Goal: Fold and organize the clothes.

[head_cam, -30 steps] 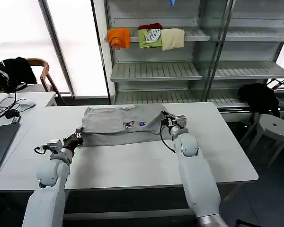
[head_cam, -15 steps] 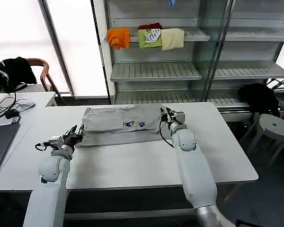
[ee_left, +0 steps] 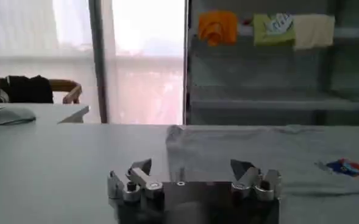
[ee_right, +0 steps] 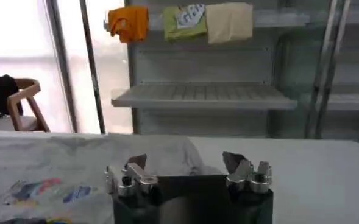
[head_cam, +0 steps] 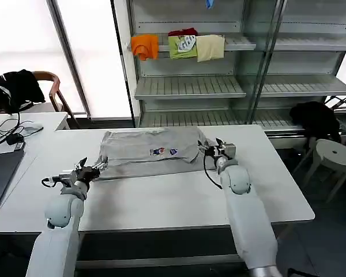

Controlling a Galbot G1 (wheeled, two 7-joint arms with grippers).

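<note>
Both hands are held open and empty: the left hand [head_cam: 92,171] just off the shirt's [head_cam: 150,151] left front corner, the right hand [head_cam: 210,148] at its right edge. The shirt is laid flat on the worktop [head_cam: 161,196], long axis left-right.

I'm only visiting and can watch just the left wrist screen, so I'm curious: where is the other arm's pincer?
Observer: The right pincer is at the right edge of the grey shirt, which lies spread on the white table.
Operator: Is it gripping the cloth?
Observer: No. Its own wrist camera shows it open and empty.
Operator: And how does my pincer look from above?
Observer: The left pincer is open at the shirt's near left corner. I cannot tell whether it touches the cloth.
</note>
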